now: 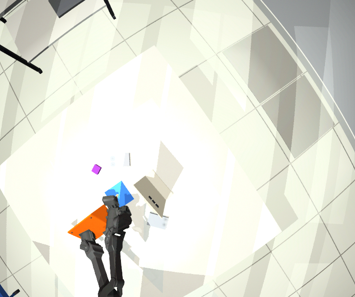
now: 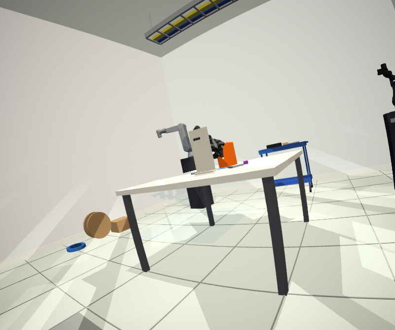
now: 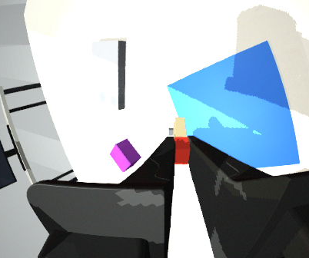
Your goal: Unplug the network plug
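Observation:
The plug (image 1: 117,195) (image 3: 179,127), cream at its front and red at its rear, is between my fingers, out of the socket. My gripper (image 3: 179,143) is shut on it. The plug is above the marked blue square (image 1: 126,194) (image 3: 276,142), over its edge in the wrist view; its exact height is hard to tell. A shadow covers part of the square. The beige upright panel (image 1: 148,187) (image 2: 202,152) stands to the right of the square in the top view, with dark socket openings (image 1: 153,201) (image 2: 196,138). The tab on the plug cannot be made out.
An orange block (image 1: 91,223) (image 2: 230,154) with a sloping side stands beside the arm. A small purple cube (image 1: 96,169) (image 2: 245,162) (image 3: 124,155) lies beyond the square. One pale flat plate (image 1: 126,159) lies near the cube, another (image 1: 156,220) near the panel's foot.

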